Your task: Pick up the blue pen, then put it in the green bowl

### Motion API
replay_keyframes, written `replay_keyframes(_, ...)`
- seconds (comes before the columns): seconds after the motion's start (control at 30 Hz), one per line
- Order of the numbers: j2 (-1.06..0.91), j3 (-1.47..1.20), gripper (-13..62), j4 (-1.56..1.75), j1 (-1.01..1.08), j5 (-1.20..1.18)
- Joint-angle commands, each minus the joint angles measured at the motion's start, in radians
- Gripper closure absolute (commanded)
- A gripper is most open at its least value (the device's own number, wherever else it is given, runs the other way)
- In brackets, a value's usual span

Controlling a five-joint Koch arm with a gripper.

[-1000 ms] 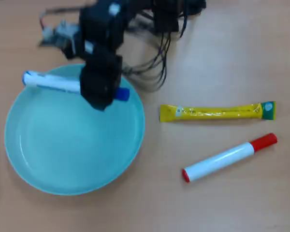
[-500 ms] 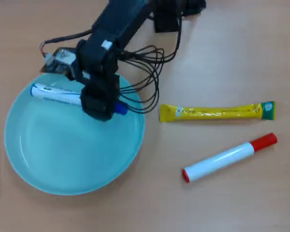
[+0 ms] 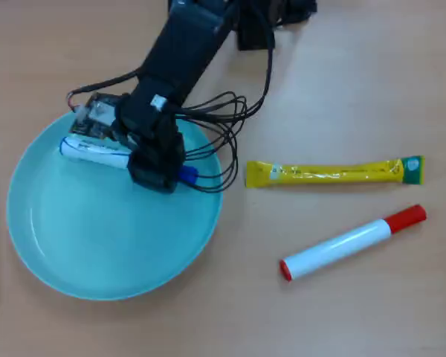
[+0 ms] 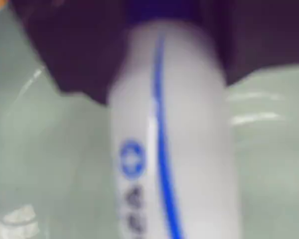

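The blue pen (image 3: 97,152) lies crosswise over the upper part of the green bowl (image 3: 97,245). Its white barrel sticks out to the left of the gripper and its blue cap shows on the right. My gripper (image 3: 154,169) sits over the pen toward its cap end, shut on it. In the wrist view the pen (image 4: 174,149) fills the centre, white with a blue stripe and logo, and the dark jaws flank it at the top. The pale green bowl surface (image 4: 45,164) lies close behind it. I cannot tell whether the pen touches the bowl.
A yellow sachet (image 3: 334,172) lies to the right of the bowl. A red-capped white marker (image 3: 353,242) lies slantwise below it. The arm's black wires (image 3: 223,141) loop over the bowl's right rim. The table is bare wood.
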State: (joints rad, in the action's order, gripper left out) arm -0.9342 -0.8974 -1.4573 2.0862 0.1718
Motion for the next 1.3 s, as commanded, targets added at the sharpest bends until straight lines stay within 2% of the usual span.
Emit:
replay_keyframes(0.0,-0.020,0.020,46.7,0.020,0.011,0.000)
replay_keyframes(0.17,-0.005,-0.008,26.9,0.020,0.011,0.000)
replay_keyframes(0.3,0.008,-0.011,13.8,0.009,0.009,-0.002)
replay_keyframes(0.57,0.006,-0.087,-4.9,0.006,0.009,-0.049)
replay_keyframes(0.73,-0.091,-0.175,-7.1,0.028,0.000,-0.101)
replay_keyframes(1.1,-0.571,-0.407,-6.9,0.075,-0.086,-0.104)
replay_keyframes(1.27,-0.787,-0.554,-6.9,0.137,-0.196,-0.106)
